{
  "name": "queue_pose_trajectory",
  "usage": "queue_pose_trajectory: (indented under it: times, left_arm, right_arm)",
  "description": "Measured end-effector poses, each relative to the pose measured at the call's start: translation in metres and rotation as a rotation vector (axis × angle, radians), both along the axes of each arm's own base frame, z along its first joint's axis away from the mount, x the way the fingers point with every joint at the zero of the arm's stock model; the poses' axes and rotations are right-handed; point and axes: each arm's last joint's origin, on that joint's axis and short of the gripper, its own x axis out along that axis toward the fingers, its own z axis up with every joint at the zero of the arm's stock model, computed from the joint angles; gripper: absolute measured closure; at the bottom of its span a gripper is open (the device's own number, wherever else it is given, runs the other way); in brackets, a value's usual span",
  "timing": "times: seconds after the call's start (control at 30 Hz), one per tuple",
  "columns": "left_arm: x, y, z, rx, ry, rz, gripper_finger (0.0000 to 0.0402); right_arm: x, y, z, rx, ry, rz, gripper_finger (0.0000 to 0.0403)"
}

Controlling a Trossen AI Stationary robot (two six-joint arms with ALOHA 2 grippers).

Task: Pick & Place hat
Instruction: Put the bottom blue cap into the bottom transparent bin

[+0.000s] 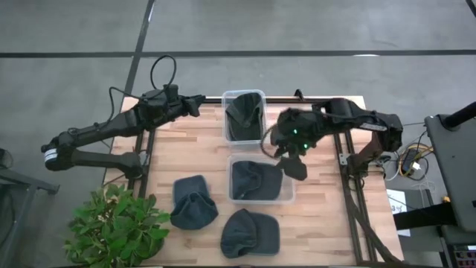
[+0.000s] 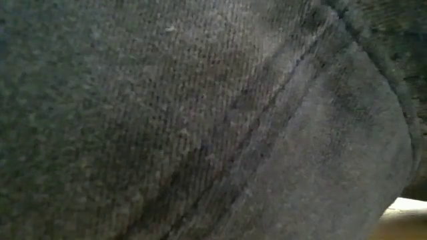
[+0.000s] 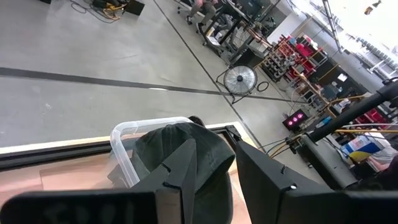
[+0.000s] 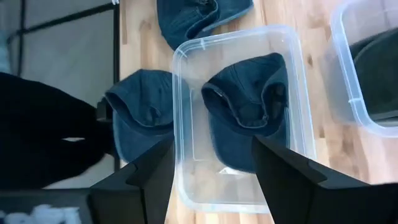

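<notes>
We've got a light wooden table [image 1: 320,223] with two clear plastic bins on it. The far bin [image 1: 244,115] sits at the back edge with a dark hat [image 1: 242,113] inside, and the near bin [image 1: 260,179] is right in front of it mid-table, also holding a dark hat [image 1: 253,179]. Two more hats lie straight on the wood: one [image 1: 193,201] just left of the near bin, the other [image 1: 250,234] by the front edge. A leafy green plant [image 1: 115,227] overlaps the front-left corner.
</notes>
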Motion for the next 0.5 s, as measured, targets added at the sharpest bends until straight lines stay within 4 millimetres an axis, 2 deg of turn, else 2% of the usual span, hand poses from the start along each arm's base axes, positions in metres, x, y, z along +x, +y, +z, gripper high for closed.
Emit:
queue_pose_trajectory:
  times: [0.27,0.5]
  left_arm:
    - [0.000,-0.001,0.001,-0.090,-0.074,-0.023,0.0294]
    - [0.000,-0.002,0.001,-0.189,-0.153,-0.015,0.0294]
  right_arm:
    - [-0.011,0.059,-0.005,-0.176,-0.018,0.110,0.0200]
    - [-0.011,0.105,-0.015,-0.237,-0.068,0.063,0.0200]
